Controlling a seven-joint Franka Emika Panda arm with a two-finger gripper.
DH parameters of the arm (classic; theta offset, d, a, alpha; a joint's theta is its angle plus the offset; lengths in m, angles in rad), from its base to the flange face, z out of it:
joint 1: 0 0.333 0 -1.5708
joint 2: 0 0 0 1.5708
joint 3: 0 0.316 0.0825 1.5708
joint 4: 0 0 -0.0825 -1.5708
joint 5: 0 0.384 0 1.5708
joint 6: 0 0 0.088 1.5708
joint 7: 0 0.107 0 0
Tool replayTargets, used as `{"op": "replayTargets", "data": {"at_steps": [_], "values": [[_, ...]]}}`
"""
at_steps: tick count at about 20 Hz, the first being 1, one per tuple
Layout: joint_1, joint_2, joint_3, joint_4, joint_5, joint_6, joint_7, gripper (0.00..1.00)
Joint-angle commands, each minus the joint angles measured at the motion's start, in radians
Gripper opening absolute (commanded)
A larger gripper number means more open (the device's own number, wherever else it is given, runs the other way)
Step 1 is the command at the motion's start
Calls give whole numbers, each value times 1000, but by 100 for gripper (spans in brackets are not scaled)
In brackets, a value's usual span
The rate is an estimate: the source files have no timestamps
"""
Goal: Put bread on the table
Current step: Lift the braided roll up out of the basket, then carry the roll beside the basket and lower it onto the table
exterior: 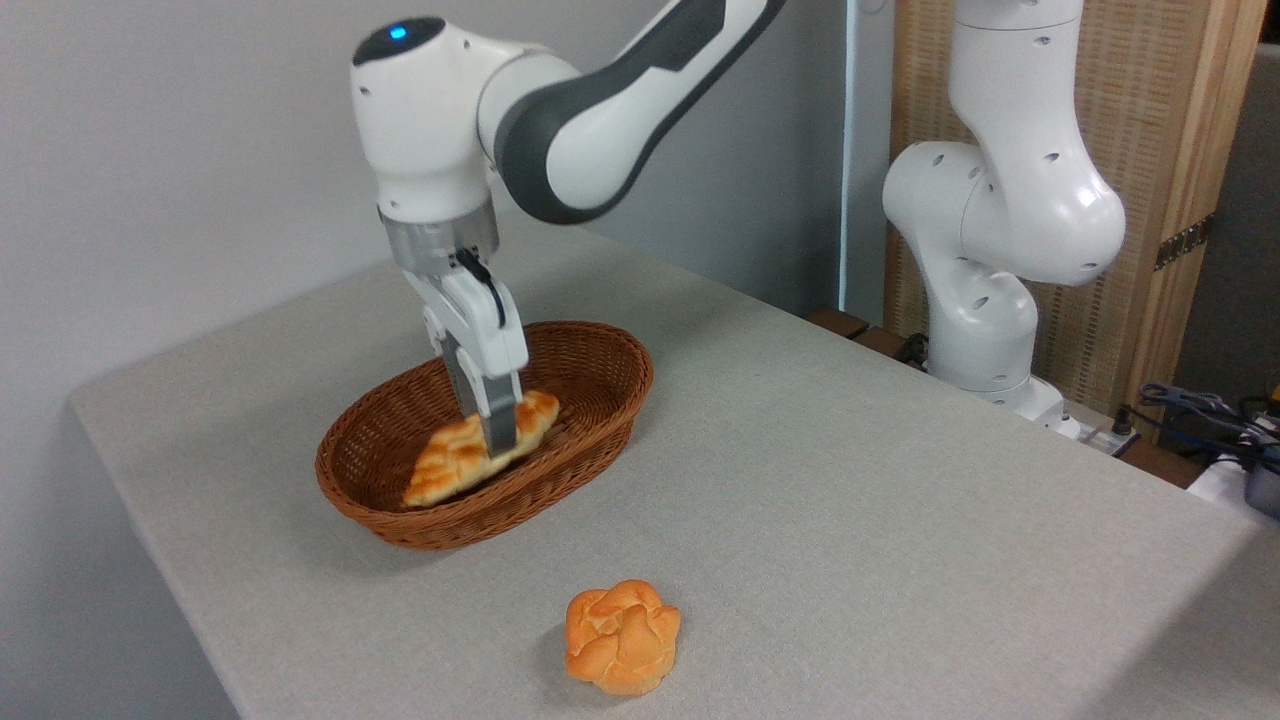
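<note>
The bread (450, 465), a long braided loaf of pale yellow with toasted brown patches, lies slanted inside the brown wicker basket (345, 480). Its lower left end reaches the near rim. My gripper (500, 440) comes straight down onto the loaf's middle and is closing on it. One finger (497, 425) shows in front of the loaf; the other is hidden behind it. The grey-beige table (850, 500) spreads out around the basket.
A small round knotted orange bun (622, 637) sits on the cloth near the front edge, in front of the basket. The arm's white base (985, 330) stands at the table's far right side, with cables (1200, 410) beyond it.
</note>
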Motion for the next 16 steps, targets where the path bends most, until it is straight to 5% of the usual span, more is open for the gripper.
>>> {"op": "replayTargets", "data": {"at_steps": [1, 7, 13, 16], "values": [[0, -4, 1, 93, -54, -115, -9, 36], [6, -53, 68, 184, -49, -237, 35, 38], [-3, -155, 275, 114, -34, -336, 329, 47], [-20, -156, 335, 80, 37, -344, 403, 48]]}}
